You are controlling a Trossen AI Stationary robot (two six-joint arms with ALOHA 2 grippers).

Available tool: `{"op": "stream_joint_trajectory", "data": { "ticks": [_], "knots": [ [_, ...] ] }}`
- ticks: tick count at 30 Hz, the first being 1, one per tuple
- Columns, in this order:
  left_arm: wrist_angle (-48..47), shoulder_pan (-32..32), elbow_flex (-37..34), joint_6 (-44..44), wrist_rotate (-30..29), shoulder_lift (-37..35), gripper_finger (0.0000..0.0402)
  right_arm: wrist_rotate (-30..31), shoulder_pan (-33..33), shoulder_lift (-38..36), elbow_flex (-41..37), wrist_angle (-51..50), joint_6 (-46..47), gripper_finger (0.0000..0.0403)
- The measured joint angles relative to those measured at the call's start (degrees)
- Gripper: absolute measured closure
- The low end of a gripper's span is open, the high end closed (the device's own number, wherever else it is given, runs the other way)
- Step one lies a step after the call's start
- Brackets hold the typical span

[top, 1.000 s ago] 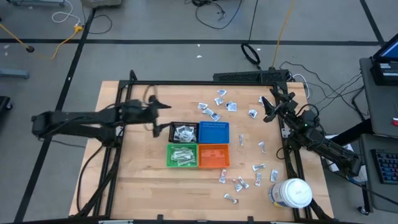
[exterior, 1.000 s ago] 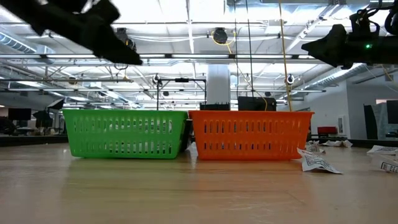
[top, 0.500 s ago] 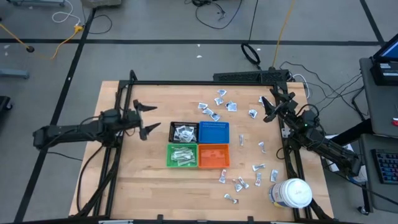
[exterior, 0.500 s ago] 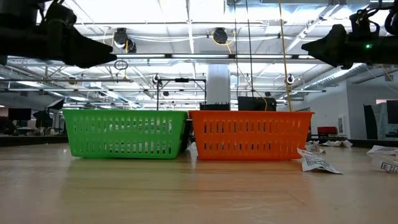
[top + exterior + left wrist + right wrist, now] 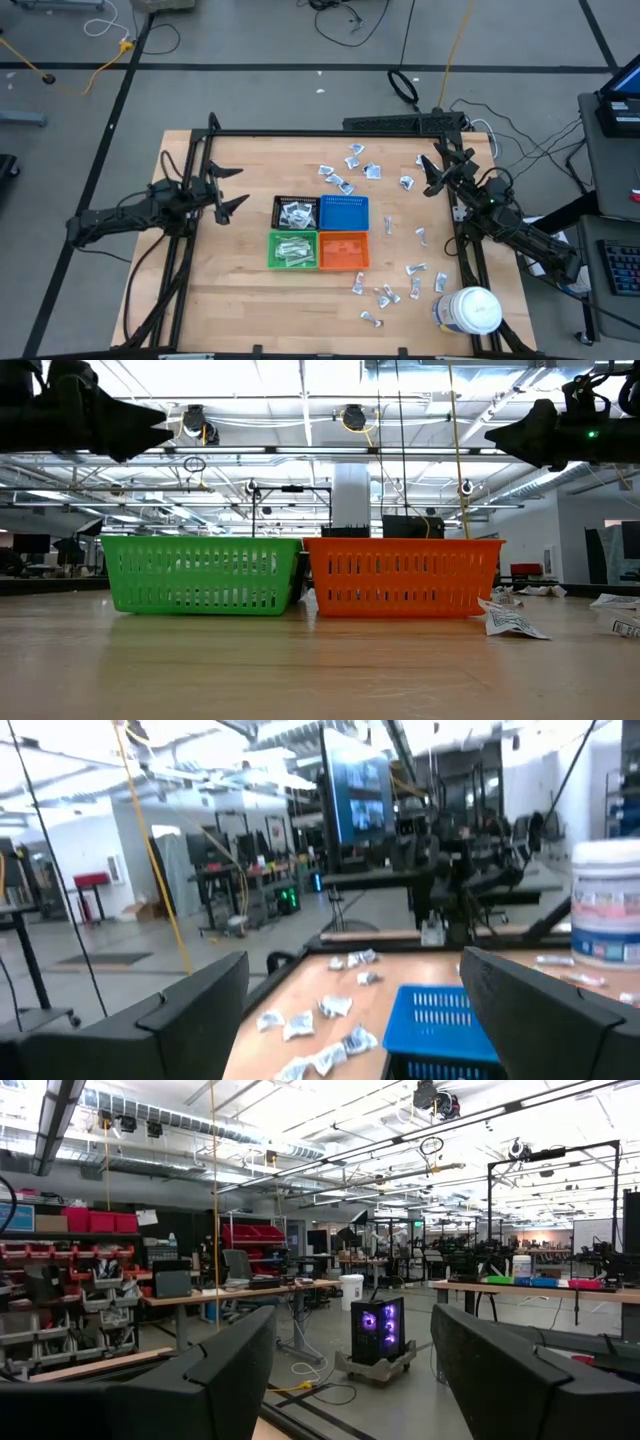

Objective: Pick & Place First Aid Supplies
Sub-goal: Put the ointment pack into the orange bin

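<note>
Workshop with ceiling lights (image 5: 300, 400), workbenches (image 5: 250, 1290) and red shelving (image 5: 90, 1220).

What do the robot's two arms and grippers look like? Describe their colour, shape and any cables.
Both arms are slim, jointed and black all over. The left gripper and the right gripper each end in two flat, tapering black fingers. Dark cables run along the right arm near its base. A small green light glows on the right arm in the low view.

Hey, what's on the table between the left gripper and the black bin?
Nothing: in the high view, only bare wooden table separates the open left gripper from the black bin.
</note>
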Motion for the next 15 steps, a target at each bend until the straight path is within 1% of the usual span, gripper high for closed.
{"op": "stream_joint_trajectory", "data": {
  "ticks": [5,15],
  "knots": [
    [-5.9,1.4,0.0,0.0,0.0,-5.2,0.0036,0.0,0.0,0.0,0.0,0.0,0.0,0.0140],
    [-12.4,5.9,0.0,-1.8,0.0,-5.0,0.0037,0.0,0.0,0.0,0.0,0.0,0.0,0.0140]
  ]
}}
